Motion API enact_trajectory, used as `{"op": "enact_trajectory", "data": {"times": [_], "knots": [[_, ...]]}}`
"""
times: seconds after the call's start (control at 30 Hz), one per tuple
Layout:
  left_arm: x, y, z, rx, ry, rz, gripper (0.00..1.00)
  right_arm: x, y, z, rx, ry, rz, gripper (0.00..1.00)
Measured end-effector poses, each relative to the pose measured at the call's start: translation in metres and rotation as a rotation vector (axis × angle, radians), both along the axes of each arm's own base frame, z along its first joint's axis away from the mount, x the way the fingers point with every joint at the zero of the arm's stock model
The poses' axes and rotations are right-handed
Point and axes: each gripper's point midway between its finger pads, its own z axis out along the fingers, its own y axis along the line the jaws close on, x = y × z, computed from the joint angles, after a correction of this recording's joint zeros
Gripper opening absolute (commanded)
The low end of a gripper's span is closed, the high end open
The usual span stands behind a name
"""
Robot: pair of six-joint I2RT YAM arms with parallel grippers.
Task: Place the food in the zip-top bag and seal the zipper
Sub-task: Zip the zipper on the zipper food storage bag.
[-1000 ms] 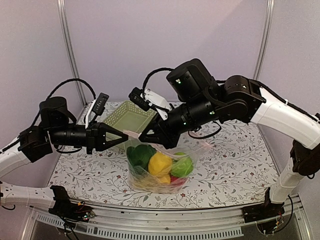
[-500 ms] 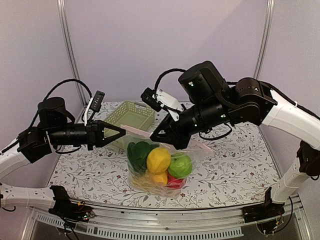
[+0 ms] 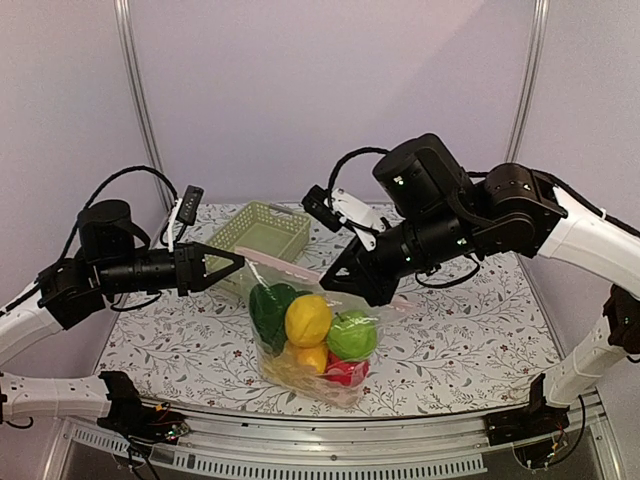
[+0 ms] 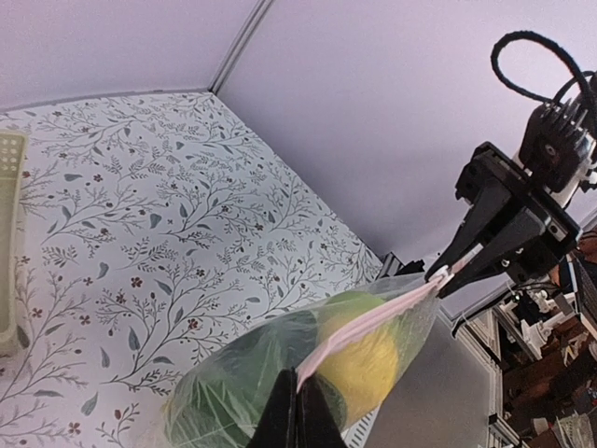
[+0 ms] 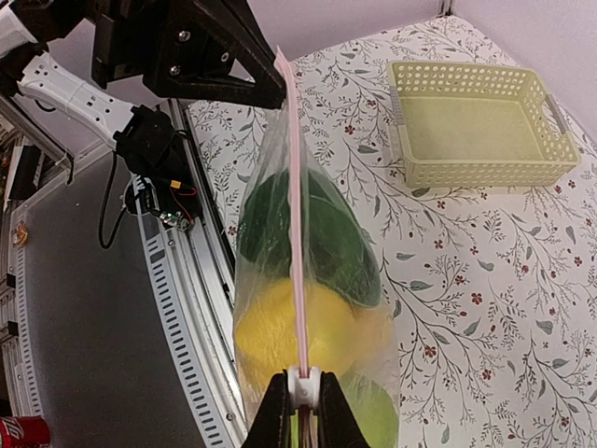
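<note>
Bag [image 3: 318, 345] of food hangs from its zipper [image 3: 285, 267], pulled taut between both pincers over the counter [image 3: 460, 330]. Left pincer [image 3: 238, 259] is pressed together on one zipper end. Right pincer [image 3: 352, 283] pinches the strip further along. Only the right wrist view shows the white slider [image 5: 303, 380] between its fingers. Only the top view shows the red piece [image 3: 343, 370] low in the bag, under the apple [image 3: 352, 335], with the basket [image 3: 260, 238] behind.
</note>
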Motion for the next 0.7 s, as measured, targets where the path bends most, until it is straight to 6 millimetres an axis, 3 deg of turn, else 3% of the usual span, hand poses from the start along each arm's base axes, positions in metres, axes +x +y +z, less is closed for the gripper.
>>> {"op": "enact_trajectory", "data": {"times": [0.7], "knots": [[0.019, 0.015, -0.01, 0.009, 0.037, 0.078, 0.0, -0.001, -0.016, -0.008, -0.011, 0.032, -0.05, 0.0]]}}
